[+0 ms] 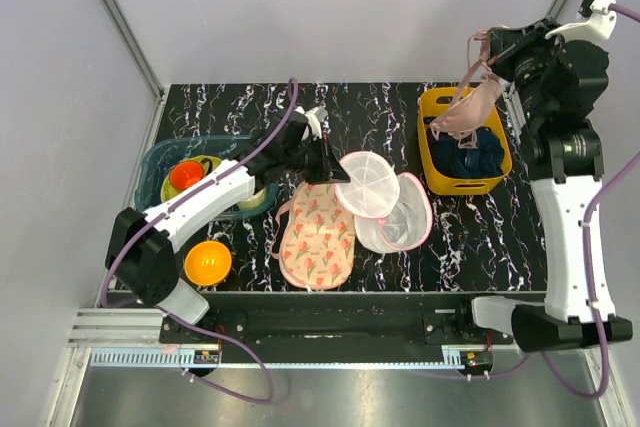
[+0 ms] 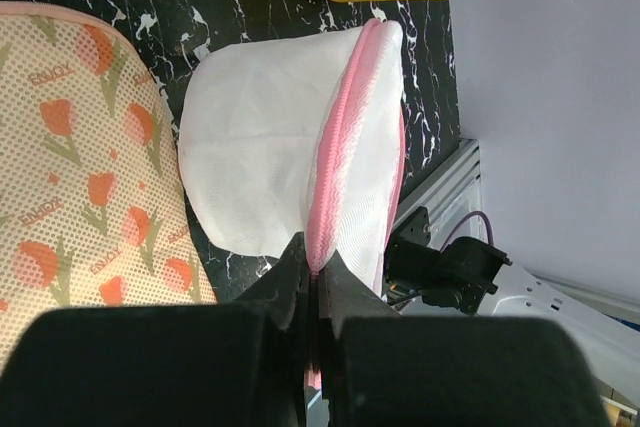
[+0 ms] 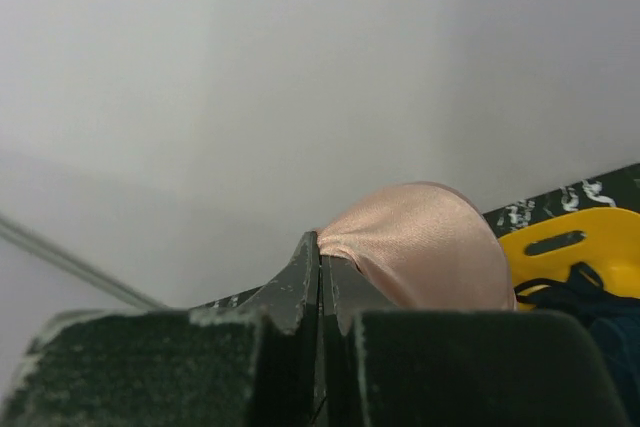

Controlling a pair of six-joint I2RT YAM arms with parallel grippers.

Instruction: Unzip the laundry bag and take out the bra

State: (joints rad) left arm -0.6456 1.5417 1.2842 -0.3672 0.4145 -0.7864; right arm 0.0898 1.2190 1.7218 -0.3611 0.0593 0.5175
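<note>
The bra [image 1: 475, 107] hangs in the air above the yellow bin [image 1: 432, 162], its pale pink cup pinched between the closed fingers of the right tool [image 3: 320, 257]. The laundry bag [image 1: 385, 209] lies unzipped mid-surface [image 1: 480, 237], touching the floral pad [image 1: 315, 232]. The left tool [image 2: 315, 272] is clamped on its pink zipper trim.

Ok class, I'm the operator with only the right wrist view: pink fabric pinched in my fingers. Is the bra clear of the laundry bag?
Observer: Yes. The bra hangs from the right gripper over the yellow bin, apart from the laundry bag.
Operator: Is the bag open?
Observer: Yes, its two halves lie spread apart.
Operator: And the left arm?
Observer: The left gripper is shut on the bag's pink zipper trim.
</note>
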